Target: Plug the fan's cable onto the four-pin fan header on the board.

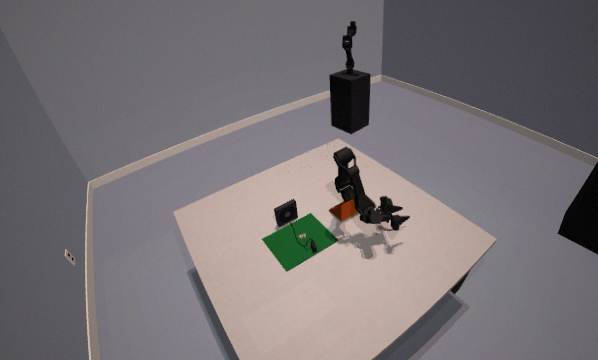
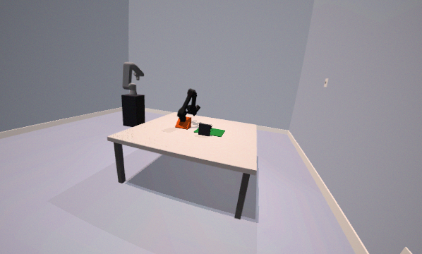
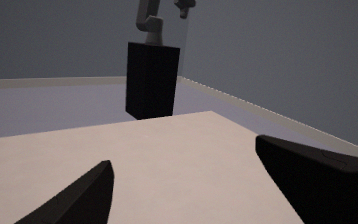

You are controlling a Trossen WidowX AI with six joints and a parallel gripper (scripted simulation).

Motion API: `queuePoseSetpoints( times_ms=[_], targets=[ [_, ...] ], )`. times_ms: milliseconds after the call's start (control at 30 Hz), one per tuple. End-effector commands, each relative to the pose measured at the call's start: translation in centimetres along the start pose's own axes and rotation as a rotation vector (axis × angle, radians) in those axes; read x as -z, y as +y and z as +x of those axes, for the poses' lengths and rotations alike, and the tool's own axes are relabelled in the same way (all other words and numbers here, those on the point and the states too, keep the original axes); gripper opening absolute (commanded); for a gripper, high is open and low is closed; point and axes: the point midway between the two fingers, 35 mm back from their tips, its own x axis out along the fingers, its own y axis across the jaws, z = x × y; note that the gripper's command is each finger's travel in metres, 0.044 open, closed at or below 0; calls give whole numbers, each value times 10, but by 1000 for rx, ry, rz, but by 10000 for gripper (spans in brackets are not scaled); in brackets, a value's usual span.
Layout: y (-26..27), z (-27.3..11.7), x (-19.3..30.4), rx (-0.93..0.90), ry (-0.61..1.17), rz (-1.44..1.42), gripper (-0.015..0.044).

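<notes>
From my station I see my jaws spread nearly wide, with nothing between them, raised above the tabletop and well apart from the green board; the black plug lies over the board near one edge, on the end of the fan's thin cable, beside the small pale header and apart from it; the fan stands upright at the board's edge, and an orange wedge sits near my arm's base
</notes>
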Motion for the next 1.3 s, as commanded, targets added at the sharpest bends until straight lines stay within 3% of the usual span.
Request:
queuePoseSetpoints(
  times_ms=[0,167,400,633,967,1267],
  targets=[
    [0,0,0,0,0,0,426],
    [-7,-3,1,26,21,73,440],
    [-74,-50,13,354,149,842,440],
    [-111,-117,21,698,89,1467,440],
    [-122,-196,27,1101,-111,2084,440],
    [-108,-269,27,1494,-447,2527,440]
  ],
)
